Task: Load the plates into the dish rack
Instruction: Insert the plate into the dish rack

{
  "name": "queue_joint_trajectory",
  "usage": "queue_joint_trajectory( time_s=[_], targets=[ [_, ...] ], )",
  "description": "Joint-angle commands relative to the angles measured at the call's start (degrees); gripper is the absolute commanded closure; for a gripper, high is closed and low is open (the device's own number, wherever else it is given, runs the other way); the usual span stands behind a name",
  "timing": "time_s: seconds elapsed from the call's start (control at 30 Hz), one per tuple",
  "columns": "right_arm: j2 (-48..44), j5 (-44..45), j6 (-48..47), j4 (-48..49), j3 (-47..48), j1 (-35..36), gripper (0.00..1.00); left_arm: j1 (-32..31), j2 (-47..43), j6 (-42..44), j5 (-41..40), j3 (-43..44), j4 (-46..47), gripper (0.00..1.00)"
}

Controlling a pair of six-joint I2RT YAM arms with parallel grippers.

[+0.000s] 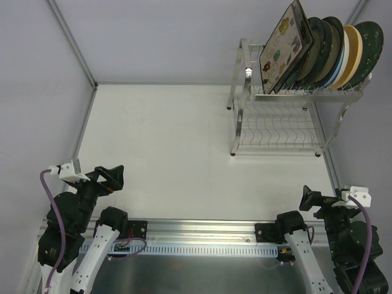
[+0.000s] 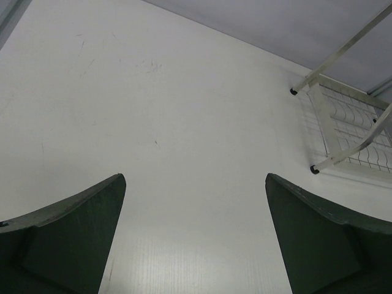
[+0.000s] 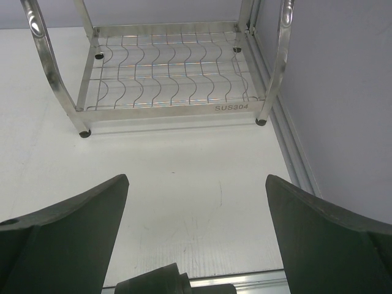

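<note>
Top view: the dish rack (image 1: 278, 122) stands at the far right of the white counter (image 1: 171, 141), close to the right wall. The plates (image 1: 318, 52) stand on edge in a row in its upper shelf, leaning to the right. A square floral plate (image 1: 283, 46) is at the left end of the row, with dark green, pale blue and tan rims behind it and another dark green one at the right end. They overlap too much for a sure count, perhaps seven. The left gripper (image 1: 113, 177) is raised at the near left corner and the right gripper (image 1: 308, 199) at the near right, both well apart from the rack and holding nothing. Left wrist view: the left gripper (image 2: 196, 184) has its two dark fingers (image 2: 73, 233) spread wide with bare counter between them. The rack's feet and lower wire shelf show at the upper right, far off. Right wrist view: the right gripper (image 3: 196, 184) is likewise spread wide, nothing between the fingers (image 3: 324, 239). It faces the lower shelf of the rack, whose four rubber-tipped legs rest on the counter. The front rail carries the stamp SUS304 (image 3: 231, 108). The plates are out of this view.
</note>
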Motion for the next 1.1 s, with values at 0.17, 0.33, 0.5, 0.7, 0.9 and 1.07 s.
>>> queue_joint_trajectory(
  time_s=[0.17, 0.33, 0.5, 0.7, 0.9, 1.07],
  targets=[
    [-6.01, -0.49, -0.82, -0.22, 1.97, 0.57, 0.0, -0.5, -0.47, -1.1, 1.19, -0.02, 1.0, 0.01],
    [-6.01, -1.02, -0.73, -0.13, 2.23, 0.66, 0.01, -0.5, -0.39, -0.66, 2.16, 0.77, 0.82, 0.01],
    [-5.92, -0.85, 0.06, 0.22, 2.06, 0.66, 0.0, -0.5, -0.39, -0.57, 2.59, 1.03, 0.47, 0.01],
    [-5.57, -1.2, 0.5, 0.65, 1.53, 0.57, 0.0, -0.5, -0.39, -0.84, 3.03, 1.12, 0.56, 0.01],
    [-4.78, -0.5, 0.85, 0.66, 1.18, 0.57, 0.01, -0.5, -0.12, -0.75, 3.12, 1.03, 0.47, 0.01],
    [-5.31, 0.12, 0.24, 1.71, 0.56, 0.57, 0.0, -0.5, -0.12, -0.84, 3.3, 1.03, 0.56, 0.01]
  ],
)
